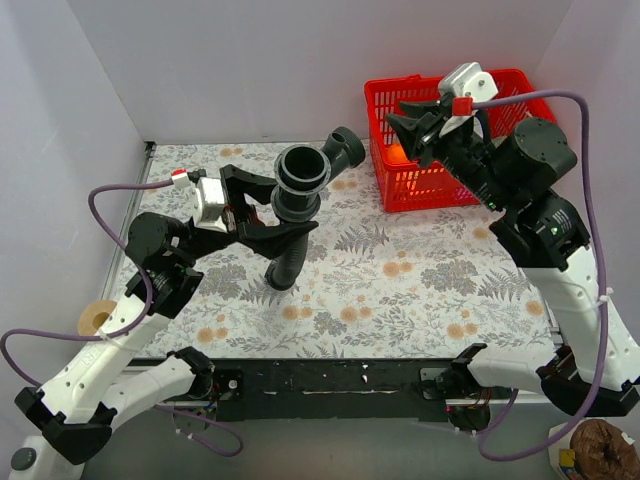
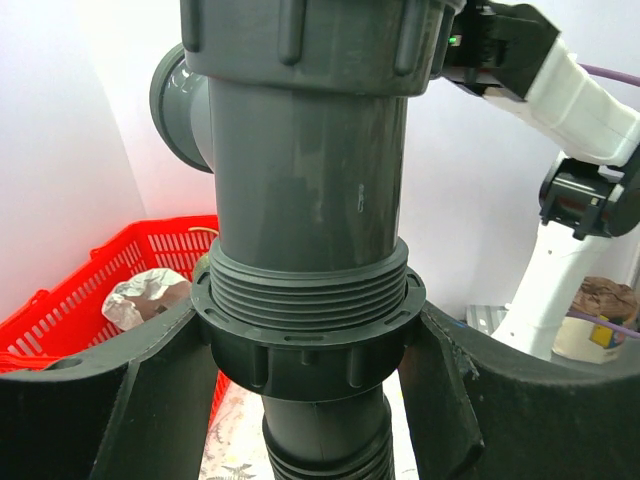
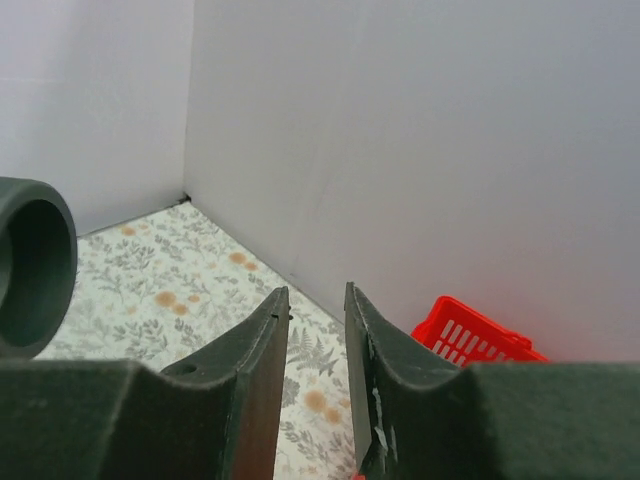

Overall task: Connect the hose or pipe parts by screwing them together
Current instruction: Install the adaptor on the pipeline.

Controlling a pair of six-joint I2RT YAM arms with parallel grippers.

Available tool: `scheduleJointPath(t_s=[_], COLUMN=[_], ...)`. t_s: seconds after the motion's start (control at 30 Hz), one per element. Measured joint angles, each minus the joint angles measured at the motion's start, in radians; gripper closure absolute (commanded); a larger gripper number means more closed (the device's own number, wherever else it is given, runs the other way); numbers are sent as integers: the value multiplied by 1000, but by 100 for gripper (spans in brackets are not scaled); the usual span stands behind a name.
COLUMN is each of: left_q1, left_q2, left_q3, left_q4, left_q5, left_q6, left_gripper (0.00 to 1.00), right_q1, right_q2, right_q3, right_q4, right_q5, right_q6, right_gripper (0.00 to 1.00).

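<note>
L gripper was clamped on hose collar, well left of red basket; hose roughly upright w/ T-fitting on top. R gripper hung over basket, jaws nearly together, slim gap, nothing betw.

Fitting atop hose, basket behind, right

Table viewed from above and behind. Left wrist view set close on hose; right wrist view turned to back wall. Red basket shared throughout.
</note>
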Motion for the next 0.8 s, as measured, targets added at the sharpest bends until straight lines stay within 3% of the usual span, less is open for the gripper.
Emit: scheduleJointPath(t_s=[0.2, 0.4, 0.8], left_q1=[2, 3, 4], left_q2=[-1, 0, 11], left_q3=[9, 9, 9], left_q4=[-16, -18, -7], left_q5=[34, 39, 47], left_q6=[-8, -8, -9], left_gripper=[100, 100, 100], right_q1=[-116, -132, -165], right_q2=[28, 1, -59], right_q3=[-20, -92, -129], right_q4=[-10, 31, 138], right_q5=[-227, -425, -613], right_q6=[70, 127, 206], right_gripper=[66, 67, 69])
